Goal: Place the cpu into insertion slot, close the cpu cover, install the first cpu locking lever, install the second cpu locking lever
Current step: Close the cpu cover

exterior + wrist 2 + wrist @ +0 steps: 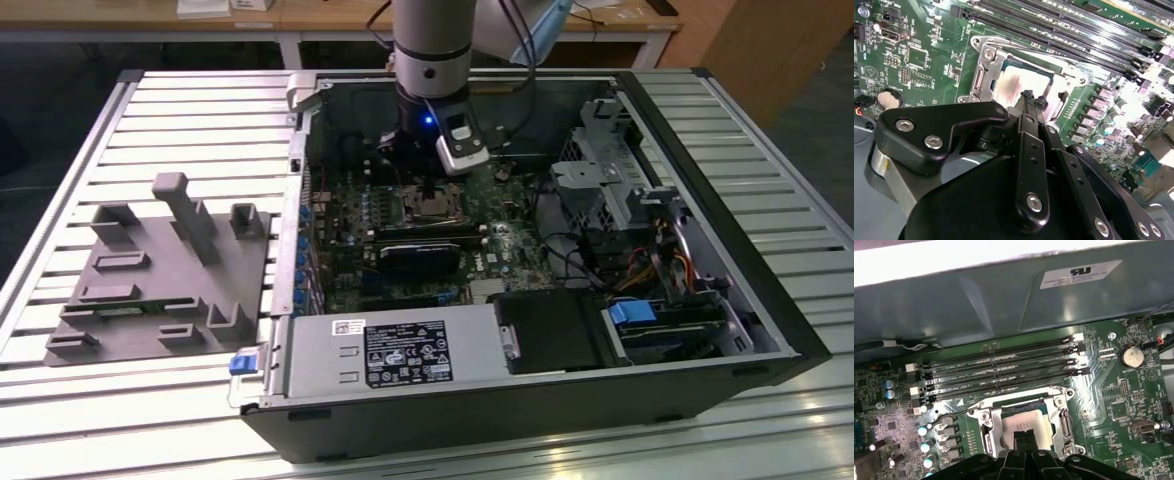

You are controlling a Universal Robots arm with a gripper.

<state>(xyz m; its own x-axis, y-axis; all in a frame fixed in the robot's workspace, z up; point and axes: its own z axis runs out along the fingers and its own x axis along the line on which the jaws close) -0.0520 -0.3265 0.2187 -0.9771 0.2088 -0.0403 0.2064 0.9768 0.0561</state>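
While the arm reaches straight down into the open computer case (467, 430), the gripper (427, 195) hangs low over the socket (1019, 405). The socket sits toward the far side of the green circuit board (514, 245), just beside the long memory slots (1004, 370). In both wrist views the two fingers (1021, 438) are pressed together with nothing seen between them, and their tips are right over the chip (1021, 421). The chip lies flat inside the socket, its dull metal face showing through the window of the cover (991, 429), which lies down around it. A thin wire lever (951, 415) runs along the cover's edge nearest the memory slots; whether it is latched cannot be told. A grey power box (387, 355) fills the case's near edge, and a grey holder block (160, 270) rests on the slatted table (160, 110) at the exterior view's left.
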